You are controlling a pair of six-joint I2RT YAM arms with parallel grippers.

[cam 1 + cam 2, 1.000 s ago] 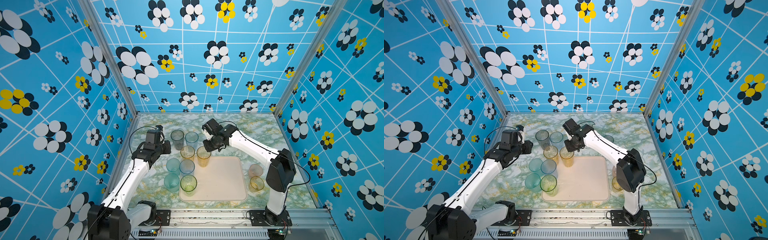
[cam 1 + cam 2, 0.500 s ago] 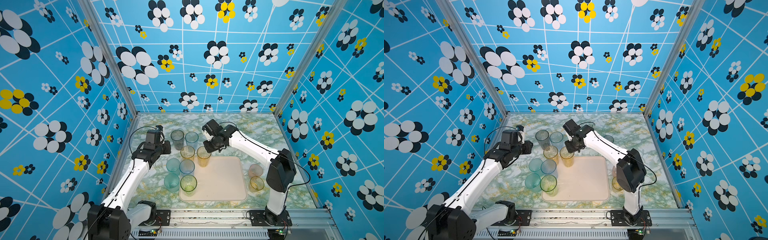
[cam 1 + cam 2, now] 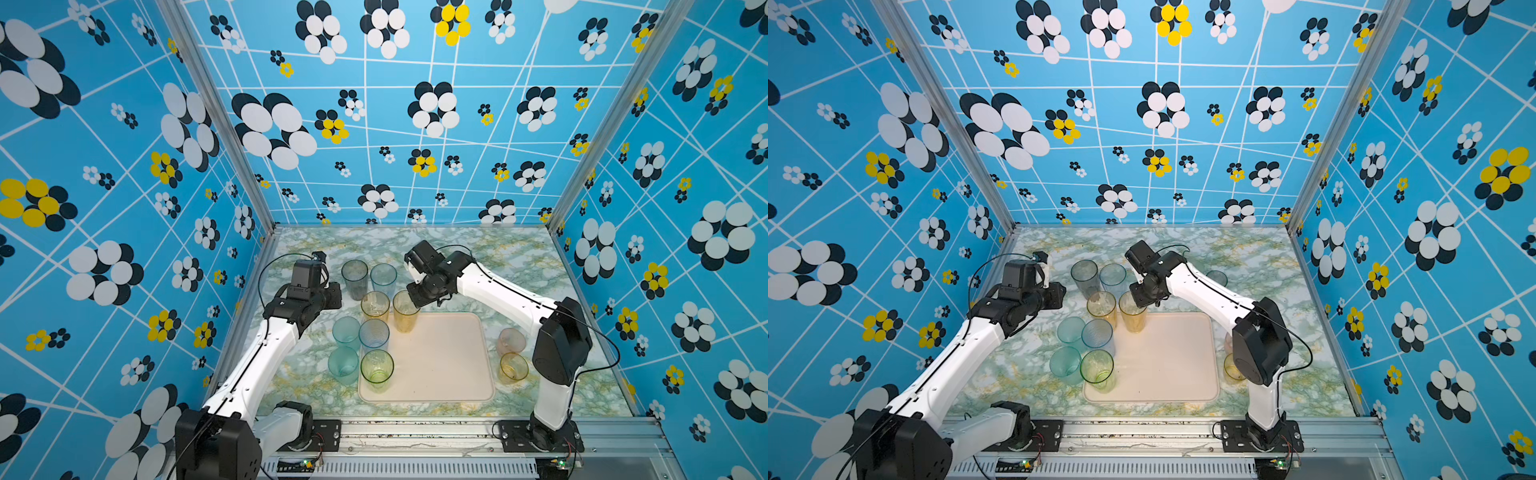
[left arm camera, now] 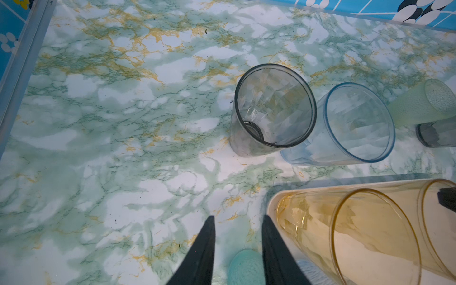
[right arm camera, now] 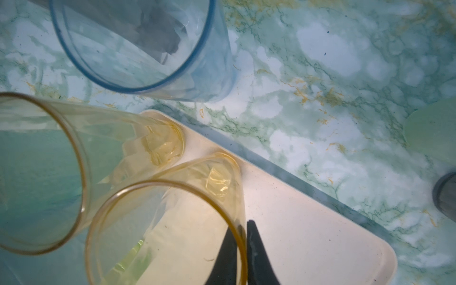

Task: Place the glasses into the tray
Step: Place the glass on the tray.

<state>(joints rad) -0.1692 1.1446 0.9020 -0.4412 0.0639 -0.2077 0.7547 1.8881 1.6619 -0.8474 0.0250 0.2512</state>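
The cream-pink tray (image 3: 444, 365) lies mid-table. My right gripper (image 5: 243, 229) is shut on the rim of a tall amber glass (image 3: 405, 311), one finger inside and one outside the wall. That glass's base (image 5: 217, 182) is at the tray's far left corner. Beside it stands a second amber glass (image 3: 375, 305). A yellow-green glass (image 3: 377, 368) stands in the tray's near left corner. My left gripper (image 4: 238, 218) is open over bare table with nothing between its fingers, and a teal glass (image 4: 244, 266) shows below it.
Left of the tray stand two teal glasses, behind its far left corner a grey one and a blue one (image 3: 383, 277), and in it by the left edge a short blue one (image 3: 374, 334). A pink glass (image 3: 511, 340) and a short amber one (image 3: 513, 368) stand to the tray's right.
My right gripper's jaws have closed onto the amber glass's rim. Both arms have stayed almost where they were, and no glass has visibly moved.
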